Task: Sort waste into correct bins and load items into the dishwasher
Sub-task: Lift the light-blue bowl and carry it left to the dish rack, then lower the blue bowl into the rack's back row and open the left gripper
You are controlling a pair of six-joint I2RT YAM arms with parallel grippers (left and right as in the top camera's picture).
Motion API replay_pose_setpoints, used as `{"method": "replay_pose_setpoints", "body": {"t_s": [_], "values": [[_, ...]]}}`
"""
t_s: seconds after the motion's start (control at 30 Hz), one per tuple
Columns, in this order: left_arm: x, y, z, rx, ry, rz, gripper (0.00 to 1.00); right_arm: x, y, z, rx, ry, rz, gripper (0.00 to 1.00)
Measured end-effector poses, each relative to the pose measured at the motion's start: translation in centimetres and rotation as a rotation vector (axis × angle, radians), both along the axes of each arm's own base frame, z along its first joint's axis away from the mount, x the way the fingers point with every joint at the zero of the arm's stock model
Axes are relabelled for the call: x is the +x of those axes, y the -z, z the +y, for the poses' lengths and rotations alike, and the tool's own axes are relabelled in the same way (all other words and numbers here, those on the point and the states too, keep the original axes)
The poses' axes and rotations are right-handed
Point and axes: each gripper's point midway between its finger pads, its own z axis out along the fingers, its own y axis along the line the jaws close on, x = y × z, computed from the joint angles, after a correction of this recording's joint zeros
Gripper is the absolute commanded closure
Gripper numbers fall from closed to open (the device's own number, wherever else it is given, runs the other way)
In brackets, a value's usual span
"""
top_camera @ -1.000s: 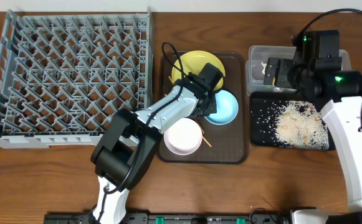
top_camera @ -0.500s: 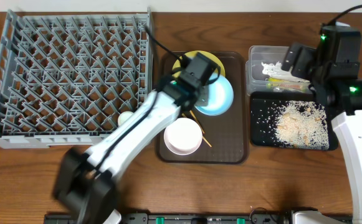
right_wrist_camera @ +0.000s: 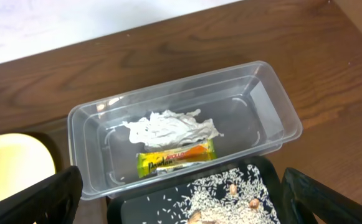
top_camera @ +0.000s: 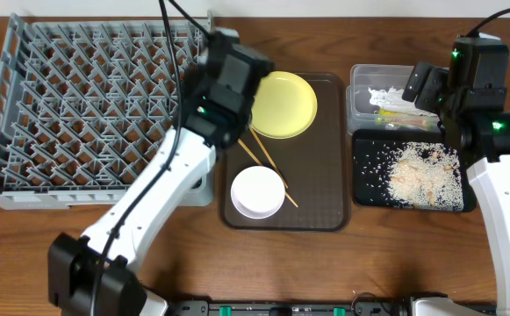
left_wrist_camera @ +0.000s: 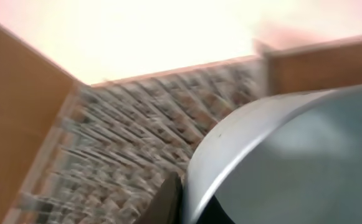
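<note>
- Brown wooden table (top_camera: 413,263): carries everything listed.
- Large square grey plastic dish rack (top_camera: 88,105): upper left of the overhead view, a lattice of pegs.
- Left arm: rises from the bottom left. Its left gripper (top_camera: 228,83) is over the rack's right edge, beside the tray.
- Right arm: on the right edge. Its right gripper (right_wrist_camera: 182,186) hangs over the place where tub and black tray meet. Its jaws are spread wide and hold nothing.
- Dark brown rectangular serving tray (top_camera: 325,175): centre of the frame, just right of the rack.
- Flat black rectangular tray (top_camera: 369,180): right of the brown tray, below the tub.
- Clear rectangular plastic tub (right_wrist_camera: 274,93): upper right in the overhead view, touching the black tray's top edge.
- Round yellow plate (top_camera: 283,105): flat on the top end of the brown tray.
- Light blue bowl (left_wrist_camera: 280,155): blurred, fills the lower right of the left wrist view, its rim against a dark finger (left_wrist_camera: 168,199). The jaws look clenched on that rim. The overhead view hides the bowl under the wrist.
- Round white bowl (top_camera: 257,191): lower left part of the brown tray.
- Two thin wooden chopsticks (top_camera: 272,164): slanting across the brown tray between plate and white bowl.
- Whitish-beige rice scraps (top_camera: 421,175): heaped and scattered on the black tray.
- White crumpled paper (right_wrist_camera: 168,127): inside the tub.
- Small green-and-orange snack wrapper (right_wrist_camera: 176,158): inside the tub, just below the paper.
</note>
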Motion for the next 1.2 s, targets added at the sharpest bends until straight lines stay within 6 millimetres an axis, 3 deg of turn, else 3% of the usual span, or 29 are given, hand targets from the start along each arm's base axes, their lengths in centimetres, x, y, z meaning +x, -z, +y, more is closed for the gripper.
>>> {"method": "replay_pose_setpoints", "body": {"t_s": [0.17,0.3,0.47,0.67,0.87,1.2], "values": [[3.3,-0.5,3.8,0.119,-0.087,-0.059,0.92,0.0,0.0,0.0,0.0,0.0,0.001,0.01],[5.9,0.8,5.5,0.224,-0.131,-0.068,0.92,0.0,0.0,0.0,0.0,0.0,0.0,0.01],[7.9,3.8,6.8,0.331,-0.187,-0.043,0.92,0.0,0.0,0.0,0.0,0.0,0.001,0.01],[8.8,6.4,9.3,0.404,-0.267,-0.009,0.92,0.0,0.0,0.0,-0.001,0.001,0.001,0.01],[9.1,5.4,11.7,0.393,-0.334,-0.06,0.92,0.0,0.0,0.0,0.0,0.0,0.001,0.01],[9.3,6.0,11.7,0.389,-0.322,-0.054,0.92,0.0,0.0,0.0,0.0,0.0,0.001,0.01]]}}
